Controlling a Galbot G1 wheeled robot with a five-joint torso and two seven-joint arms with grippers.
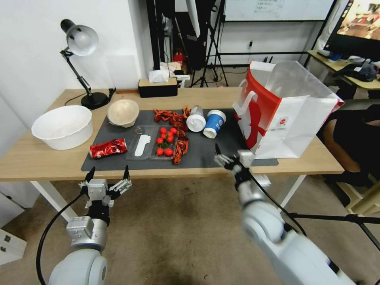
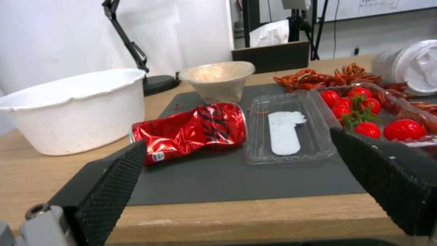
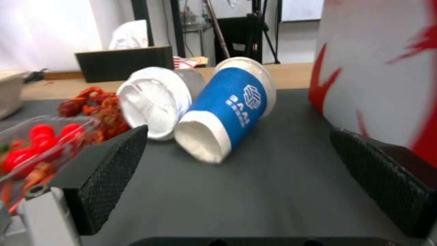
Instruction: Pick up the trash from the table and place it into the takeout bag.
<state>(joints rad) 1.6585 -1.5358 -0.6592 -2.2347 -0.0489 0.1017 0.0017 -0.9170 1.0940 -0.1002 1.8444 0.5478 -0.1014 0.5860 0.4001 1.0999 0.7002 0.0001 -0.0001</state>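
Here, right claw [image 1: 222, 156] gapes wide at bench [image 1: 47, 158] near edge | blue-and-white paper cup [image 1: 214, 123] straight ahead, on its side, base toward it | left claw [image 1: 107, 174] wide before crushed red drink can [image 1: 108, 148].

Bare mat [image 1: 209, 152] lies between cups [image 1: 206, 120] and bag [image 1: 285, 114].

Can [image 1: 108, 148] on mat [image 1: 206, 152] left; cups [image 1: 214, 123] centre; takeout bag [image 1: 285, 111] right; bowl [image 1: 62, 126] off mat, far left.
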